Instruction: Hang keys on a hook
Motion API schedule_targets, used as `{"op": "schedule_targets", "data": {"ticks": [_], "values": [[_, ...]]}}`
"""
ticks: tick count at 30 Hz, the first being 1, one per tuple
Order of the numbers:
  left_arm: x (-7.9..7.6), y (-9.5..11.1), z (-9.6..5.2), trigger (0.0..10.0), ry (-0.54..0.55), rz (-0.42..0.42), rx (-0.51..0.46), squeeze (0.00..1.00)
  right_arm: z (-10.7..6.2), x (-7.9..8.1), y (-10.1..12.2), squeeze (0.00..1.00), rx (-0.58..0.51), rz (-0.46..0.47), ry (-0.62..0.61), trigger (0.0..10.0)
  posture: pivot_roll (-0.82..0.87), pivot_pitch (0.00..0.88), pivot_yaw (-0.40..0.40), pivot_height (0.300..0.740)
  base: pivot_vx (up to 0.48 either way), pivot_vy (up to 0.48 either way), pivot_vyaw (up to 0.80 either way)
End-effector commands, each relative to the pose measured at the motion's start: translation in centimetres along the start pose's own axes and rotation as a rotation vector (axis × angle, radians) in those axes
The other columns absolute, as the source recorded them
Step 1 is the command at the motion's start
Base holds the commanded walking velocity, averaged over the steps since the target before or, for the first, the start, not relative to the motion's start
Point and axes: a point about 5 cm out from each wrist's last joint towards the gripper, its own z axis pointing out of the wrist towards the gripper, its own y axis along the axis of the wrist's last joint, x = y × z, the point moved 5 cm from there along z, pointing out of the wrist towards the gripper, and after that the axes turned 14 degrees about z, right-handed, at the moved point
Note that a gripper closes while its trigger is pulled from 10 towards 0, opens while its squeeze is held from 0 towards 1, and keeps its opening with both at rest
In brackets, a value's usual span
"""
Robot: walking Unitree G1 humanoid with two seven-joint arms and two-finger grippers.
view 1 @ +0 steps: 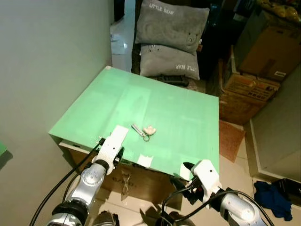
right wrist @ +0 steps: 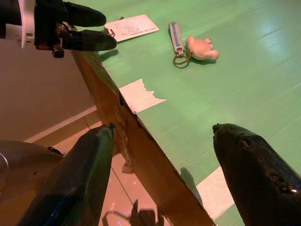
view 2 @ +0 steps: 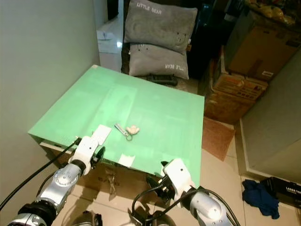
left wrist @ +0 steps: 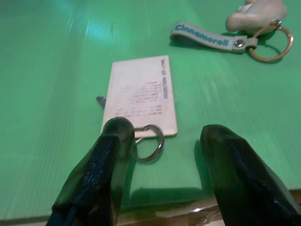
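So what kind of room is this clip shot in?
Probably a cluttered home storage corner or spare room: stacked cardboard boxes, two grey cushions against the back, tiled floor, and a makeshift green board table set on a box.

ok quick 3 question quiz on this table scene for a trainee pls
1. True or false: the left end effector is shut on the white card tag.
2. What surface bears the grey strap keyring with the cream plush charm?
3. The right end effector is: A over the table's near edge, B over the grey pillows.

Key: 1 false, open. 2 the green corrugated tabletop. 3 A.
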Motion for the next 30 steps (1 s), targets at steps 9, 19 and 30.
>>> {"op": "schedule_targets", "data": {"ticks": [9,19,30], "values": [[-0.9,0.4,0.4,10.0,-0.022,0.023,-0.001,0.00,-0.7,0.4,-0.2,0.00,0.008,0.003,-0.003,10.0,-0.07,0.148,-0.090,0.696,0.000,0.000,0.00],[-1.0,-0.8,0.2,9.4,-0.010,0.020,0.053,0.00,-0.9,0.3,-0.3,0.00,0.016,0.006,-0.013,10.0,-0.08,0.155,-0.090,0.696,0.000,0.000,0.00],[-1.3,-0.9,0.6,6.2,0.019,-0.015,0.100,0.00,-1.2,0.4,-0.4,0.00,0.022,0.008,-0.016,10.0,-0.09,0.161,-0.092,0.696,0.000,0.000,0.00]]}}
